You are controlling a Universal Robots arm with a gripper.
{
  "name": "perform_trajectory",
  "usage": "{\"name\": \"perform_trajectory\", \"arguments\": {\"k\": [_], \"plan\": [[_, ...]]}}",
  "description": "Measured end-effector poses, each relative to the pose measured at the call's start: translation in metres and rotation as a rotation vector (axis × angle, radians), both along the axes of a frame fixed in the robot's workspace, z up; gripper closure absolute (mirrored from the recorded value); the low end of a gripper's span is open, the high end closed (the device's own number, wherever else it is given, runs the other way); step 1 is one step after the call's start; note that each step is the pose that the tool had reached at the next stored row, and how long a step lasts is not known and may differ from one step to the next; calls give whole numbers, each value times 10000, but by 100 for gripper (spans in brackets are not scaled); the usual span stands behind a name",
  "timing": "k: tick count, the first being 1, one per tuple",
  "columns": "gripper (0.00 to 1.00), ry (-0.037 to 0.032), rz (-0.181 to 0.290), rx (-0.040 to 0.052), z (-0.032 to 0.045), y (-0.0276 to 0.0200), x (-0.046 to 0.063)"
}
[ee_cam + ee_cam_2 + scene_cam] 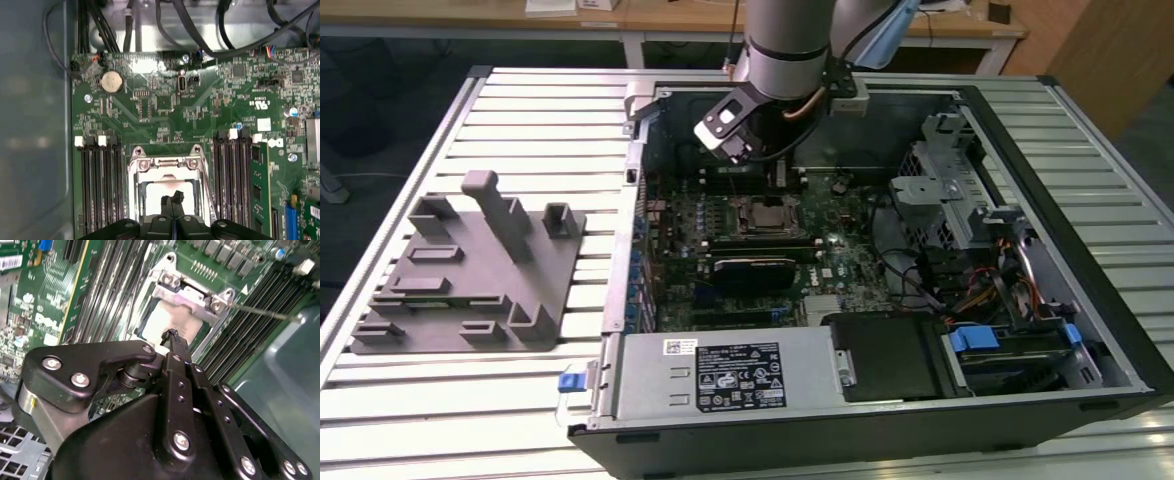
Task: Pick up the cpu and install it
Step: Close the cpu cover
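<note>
Slatted metal desk carrying an open computer case laid on its side. On the exterior view's left, beside the case, a grey tray with upright posts, standing on the desk. Inside the case, a green motherboard, with a silver power supply along the near edge. Reaching down into the case, a grey arm ending in the black gripper. In both wrist views, fingertips pressed together, pinching nothing, poised directly over the socket; contact with the chip not discernible. Metal socket frame set between two banks of memory slots. Within the frame, the cpu, a pale square lying flat in the socket. Farther up the board, a round coin cell.
</note>
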State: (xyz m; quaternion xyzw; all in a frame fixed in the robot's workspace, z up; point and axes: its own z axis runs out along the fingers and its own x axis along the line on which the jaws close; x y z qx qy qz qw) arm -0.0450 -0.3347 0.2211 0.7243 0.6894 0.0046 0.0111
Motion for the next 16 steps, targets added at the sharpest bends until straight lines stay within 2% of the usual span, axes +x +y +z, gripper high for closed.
{"name": "perform_trajectory", "arguments": {"k": [9, 16], "plan": [[89, -1, 60, 0, -5, 0, -18], [89, -1, 978, 0, -5, 0, -18]]}}
